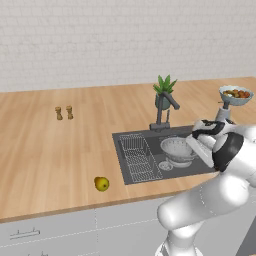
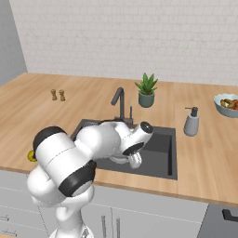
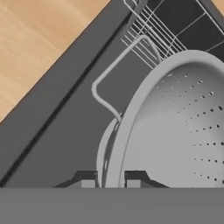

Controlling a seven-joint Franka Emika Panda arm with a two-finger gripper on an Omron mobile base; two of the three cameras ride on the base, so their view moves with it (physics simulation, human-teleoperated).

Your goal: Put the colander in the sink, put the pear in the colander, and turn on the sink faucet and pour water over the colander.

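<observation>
Wooden counter carries pear, shakers, potted plant, fruit bowl

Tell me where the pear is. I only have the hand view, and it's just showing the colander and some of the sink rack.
Observer: The pear lies on the counter, left of the sink, near the front edge.
Operator: Is the colander fully inside the basin?
Observer: Yes, the colander is in the sink's middle, beside the wire rack.
Operator: Is water running?
Observer: No stream shows below the faucet.
</observation>
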